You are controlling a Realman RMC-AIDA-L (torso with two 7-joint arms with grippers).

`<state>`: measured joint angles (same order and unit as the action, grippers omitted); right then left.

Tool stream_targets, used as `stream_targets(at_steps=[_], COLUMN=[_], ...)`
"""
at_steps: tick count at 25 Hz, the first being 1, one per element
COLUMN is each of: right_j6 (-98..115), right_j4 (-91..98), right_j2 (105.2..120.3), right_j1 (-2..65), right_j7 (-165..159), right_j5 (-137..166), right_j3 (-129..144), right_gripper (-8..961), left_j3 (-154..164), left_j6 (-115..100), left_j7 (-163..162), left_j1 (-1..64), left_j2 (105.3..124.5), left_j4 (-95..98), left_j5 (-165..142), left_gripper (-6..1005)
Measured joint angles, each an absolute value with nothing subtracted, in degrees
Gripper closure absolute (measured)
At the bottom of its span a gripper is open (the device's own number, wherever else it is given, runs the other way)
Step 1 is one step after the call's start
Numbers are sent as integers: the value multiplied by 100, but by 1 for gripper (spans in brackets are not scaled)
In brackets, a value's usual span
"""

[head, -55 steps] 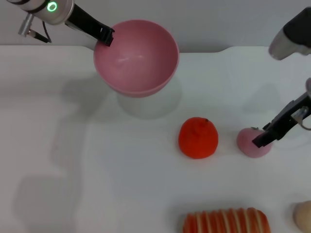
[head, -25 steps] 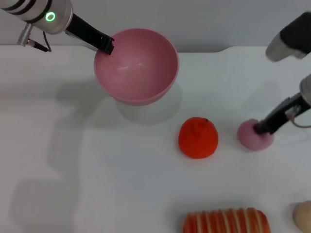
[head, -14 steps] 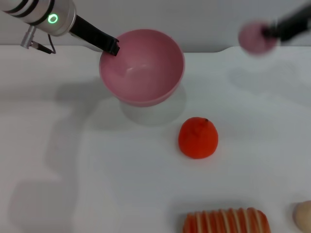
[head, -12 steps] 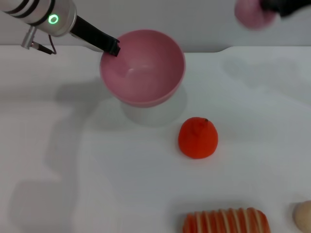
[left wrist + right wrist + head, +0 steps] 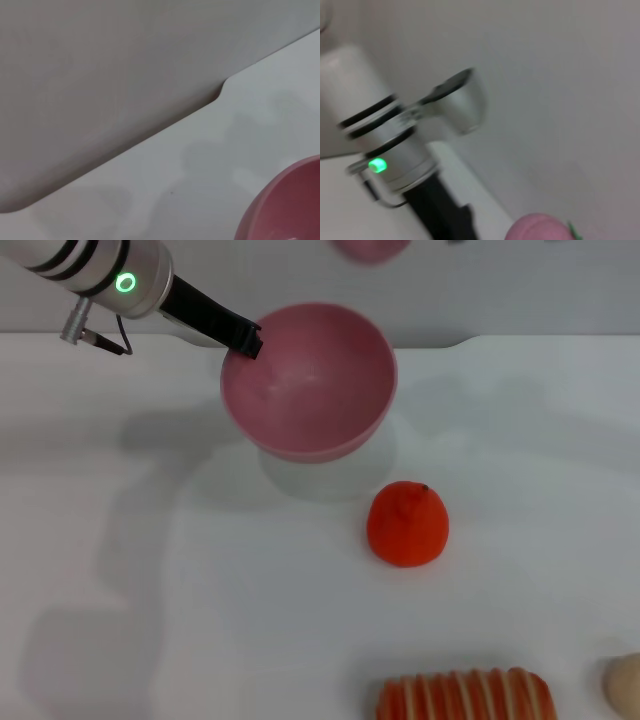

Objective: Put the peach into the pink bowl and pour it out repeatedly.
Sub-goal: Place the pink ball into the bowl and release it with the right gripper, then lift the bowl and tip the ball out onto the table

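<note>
The left gripper [image 5: 245,340] clenches the pink bowl's [image 5: 310,380] rim near the worktop's far edge. The peach [image 5: 370,248] hangs high beyond; centre it before release. Right gripper unseen.

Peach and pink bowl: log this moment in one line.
peach: aloft beyond bowl | pink bowl: empty, rim held by left gripper | right gripper: unseen
</note>
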<state>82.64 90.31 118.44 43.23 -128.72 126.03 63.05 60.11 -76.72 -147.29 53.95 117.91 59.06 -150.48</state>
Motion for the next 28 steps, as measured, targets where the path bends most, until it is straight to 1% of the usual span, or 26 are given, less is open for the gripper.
stream_targets(at_steps=[5,13,16,21,25,28], right_j6=[8037,7561,7525,7210,6210,5659], right_j4=[8558,8076,8072,8068,7926,7463], right_j2=[11855,11865,11866,11867,11865,11854], right_j1=[4497,4503,4472,4272,3592,3025], right_j7=[-12817,-12691,-12688,-12685,-12393,-11324], right_j5=[12786,12755,12753,12720,11860,10208], right_j3=[6618,6752,6711,6537,6419,6250], right_gripper=[880,867,674,484,484,484], left_j3=[6011,6065,6080,6082,6092,6119], left_j6=[-7613,-7604,-7584,-7505,-7207,-6795], left_j7=[-14729,-14717,-14709,-14646,-14449,-14129], left_j1=[5367,5376,5390,5394,5316,5268], left_j2=[11794,11794,11792,11790,11797,11797], left_j4=[5897,5864,5837,5836,5831,5718], left_j5=[-15039,-15040,-15039,-15037,-14878,-14418], left_gripper=[962,962,962,962,962,962])
